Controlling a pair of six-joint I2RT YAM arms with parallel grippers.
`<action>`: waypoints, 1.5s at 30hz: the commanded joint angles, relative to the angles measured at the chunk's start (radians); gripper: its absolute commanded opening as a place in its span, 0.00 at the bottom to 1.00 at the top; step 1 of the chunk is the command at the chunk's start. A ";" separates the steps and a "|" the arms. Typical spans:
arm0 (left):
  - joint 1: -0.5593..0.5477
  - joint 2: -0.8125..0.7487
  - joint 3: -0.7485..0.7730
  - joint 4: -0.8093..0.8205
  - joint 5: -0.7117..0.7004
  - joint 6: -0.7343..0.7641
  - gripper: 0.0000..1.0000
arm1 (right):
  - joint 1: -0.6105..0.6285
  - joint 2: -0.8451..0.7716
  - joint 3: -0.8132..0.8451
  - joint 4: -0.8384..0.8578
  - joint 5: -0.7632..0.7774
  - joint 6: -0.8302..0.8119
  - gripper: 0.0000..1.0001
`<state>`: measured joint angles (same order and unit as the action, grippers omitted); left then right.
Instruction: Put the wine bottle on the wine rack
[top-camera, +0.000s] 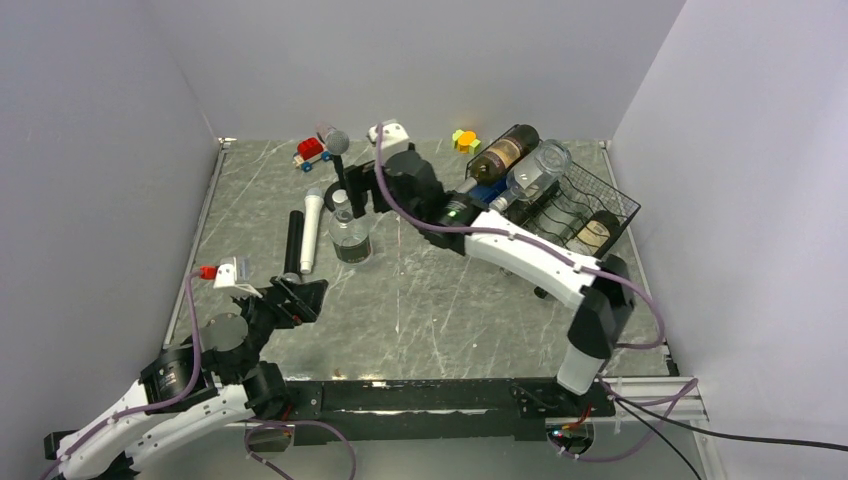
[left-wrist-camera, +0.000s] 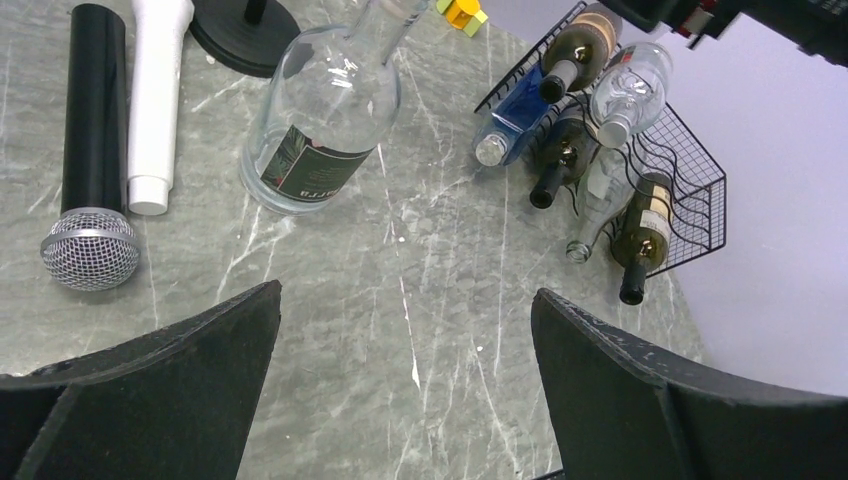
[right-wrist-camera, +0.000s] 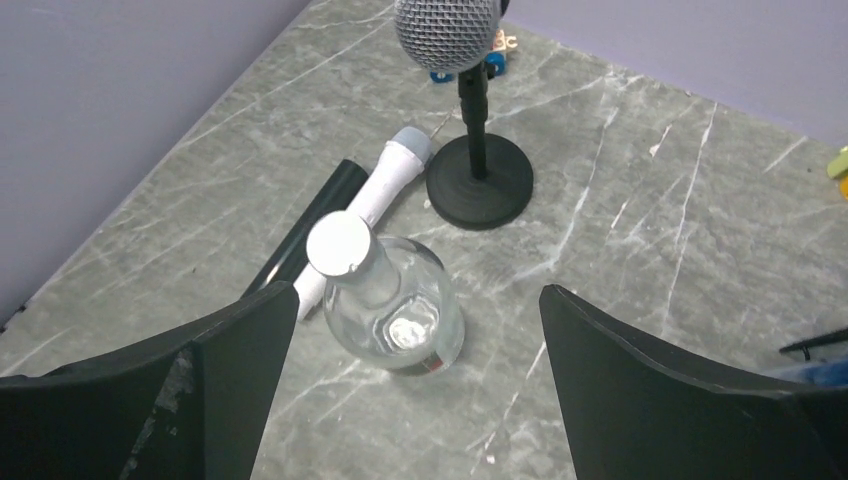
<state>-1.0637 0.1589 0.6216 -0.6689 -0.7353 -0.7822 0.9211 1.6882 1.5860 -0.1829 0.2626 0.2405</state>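
A clear glass wine bottle (top-camera: 349, 238) with a dark label and a silver cap stands upright on the grey marble table; it also shows in the left wrist view (left-wrist-camera: 320, 120) and the right wrist view (right-wrist-camera: 395, 310). My right gripper (top-camera: 352, 200) is open just above and behind it, with the bottle low between the spread fingers (right-wrist-camera: 415, 300), not touching. The black wire wine rack (top-camera: 615, 205) stands at the back right with several bottles lying in it (left-wrist-camera: 700, 170). My left gripper (top-camera: 300, 295) is open and empty near the front left (left-wrist-camera: 405, 290).
A microphone on a black stand (top-camera: 335, 140) is behind the bottle. A black microphone (top-camera: 293, 240) and a white one (top-camera: 312, 225) lie to its left. A red toy car (top-camera: 312, 150) and a yellow-green toy (top-camera: 465, 140) sit at the back. Walls close in on both sides.
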 joint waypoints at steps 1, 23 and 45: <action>0.002 -0.009 0.012 -0.019 -0.037 -0.033 0.99 | 0.030 0.095 0.142 -0.006 0.100 -0.052 0.95; 0.002 0.003 0.012 -0.025 -0.041 -0.047 0.99 | 0.058 0.431 0.424 -0.166 0.001 -0.038 0.50; 0.002 0.006 0.010 -0.024 -0.039 -0.045 0.99 | 0.050 0.096 -0.090 0.028 -0.050 0.080 0.00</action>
<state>-1.0637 0.1589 0.6216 -0.7021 -0.7578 -0.8257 0.9699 1.8725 1.5890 -0.2008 0.2516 0.2649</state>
